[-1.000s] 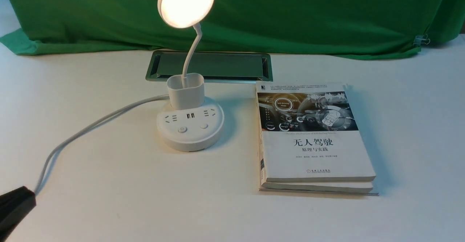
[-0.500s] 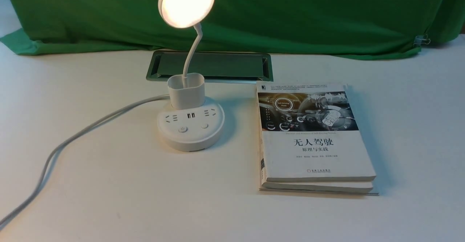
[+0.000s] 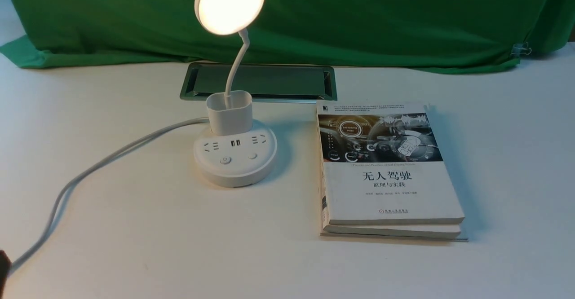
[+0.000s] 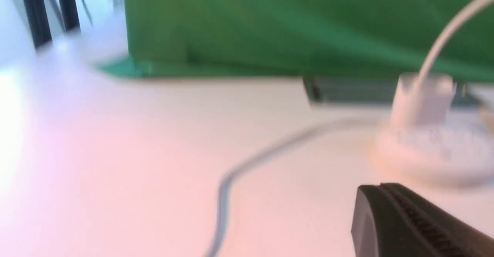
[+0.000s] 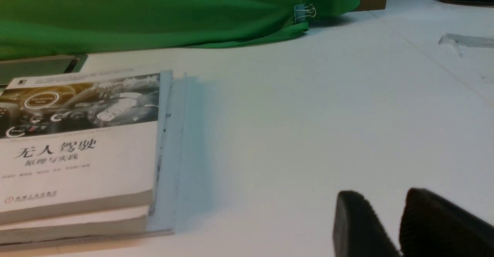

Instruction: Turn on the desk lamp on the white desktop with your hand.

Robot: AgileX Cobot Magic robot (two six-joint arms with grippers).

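The desk lamp [image 3: 235, 160] stands on the white desktop [image 3: 157, 227], left of centre. Its round disc head [image 3: 230, 3] glows warm white. Two buttons [image 3: 225, 160] sit on the front of the base, and a grey cord [image 3: 112, 155] runs off to the left front. Only a black sliver of my left gripper [image 3: 2, 263] shows at the front view's lower left edge, far from the lamp. In the blurred left wrist view it [image 4: 380, 189] is shut and empty, short of the lamp base [image 4: 436, 153]. My right gripper [image 5: 382, 193] is slightly open and empty, over bare desktop beside the book.
A stack of two books [image 3: 386, 169] lies right of the lamp and also shows in the right wrist view [image 5: 77, 145]. A metal-framed cable slot [image 3: 260, 81] is behind the lamp. Green cloth [image 3: 359, 16] hangs at the back, with a binder clip [image 3: 521, 49].
My left gripper has drawn back toward the lower left, from a clear black wedge to a sliver at the frame edge. The lamp is lit throughout and has not moved.
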